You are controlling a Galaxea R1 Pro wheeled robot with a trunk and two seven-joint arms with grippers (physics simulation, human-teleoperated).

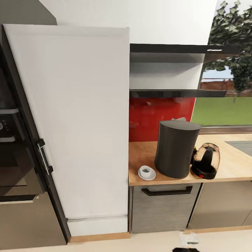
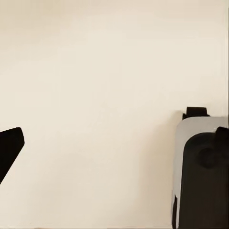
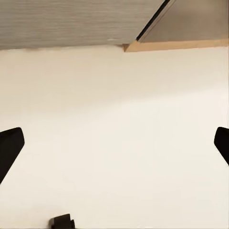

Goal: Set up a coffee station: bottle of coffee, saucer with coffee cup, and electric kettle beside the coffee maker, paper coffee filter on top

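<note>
Matte dark-grey cylindrical coffee maker (image 1: 176,148) stands on the wooden surface (image 1: 141,150); white ceramic cup (image 1: 146,171) on saucer (image 1: 147,174) beside it, fragile, pinch the rim. Glass kettle (image 1: 206,161) heavy, slippery: take the handle. Right gripper (image 3: 114,148) spread wide; left gripper (image 2: 11,150) state unclear.

We see a tall white cabinet (image 1: 75,119) filling the left half of the head view, with a black oven (image 1: 14,150) at its left edge. Right of it, a wooden countertop (image 1: 143,154) runs below a red backsplash (image 1: 159,115) and black open shelves (image 1: 175,70). A grey drawer (image 1: 162,208) with a dark handle sits beneath. A window (image 1: 227,87) shows greenery. Ahead of the right gripper, the cream floor (image 3: 114,138) meets a wooden plinth (image 3: 176,45).
</note>
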